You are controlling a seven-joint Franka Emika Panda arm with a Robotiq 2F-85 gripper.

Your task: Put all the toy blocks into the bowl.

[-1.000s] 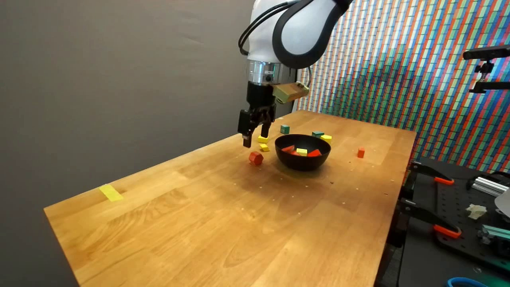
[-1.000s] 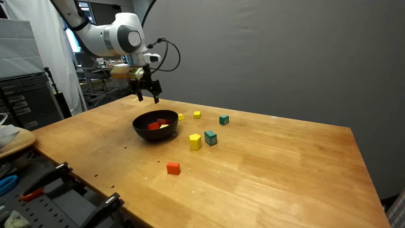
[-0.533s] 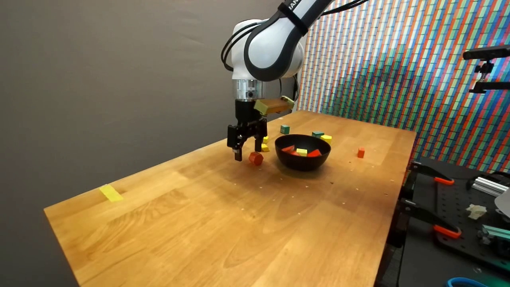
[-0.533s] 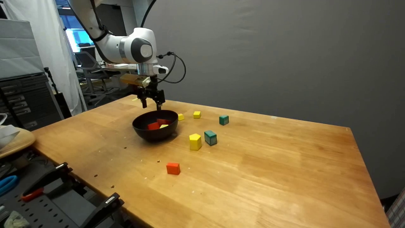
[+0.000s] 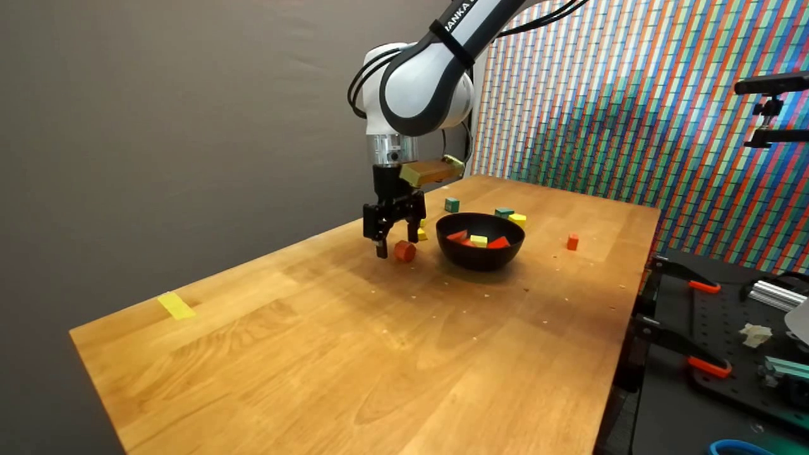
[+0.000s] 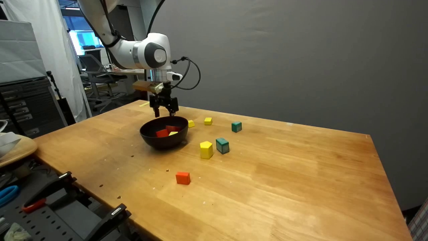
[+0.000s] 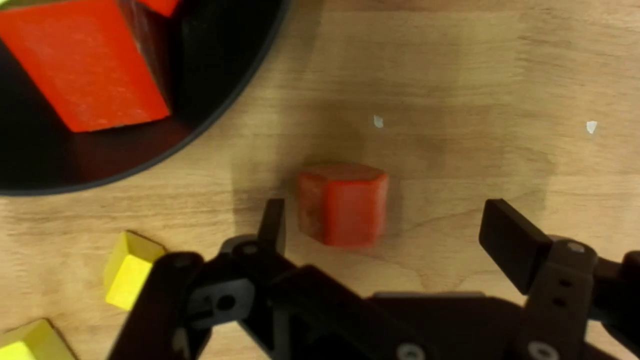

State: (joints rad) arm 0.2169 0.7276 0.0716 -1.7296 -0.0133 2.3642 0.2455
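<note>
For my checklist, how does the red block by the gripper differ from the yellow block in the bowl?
The red block sits on the table; the yellow block lies in the bowl. The red block touches no other block; the yellow block has red blocks beside it. Neither is gripped.

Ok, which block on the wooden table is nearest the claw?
The red many-sided block: in the wrist view, it alone shows between the open jaws of the black claw.
</note>
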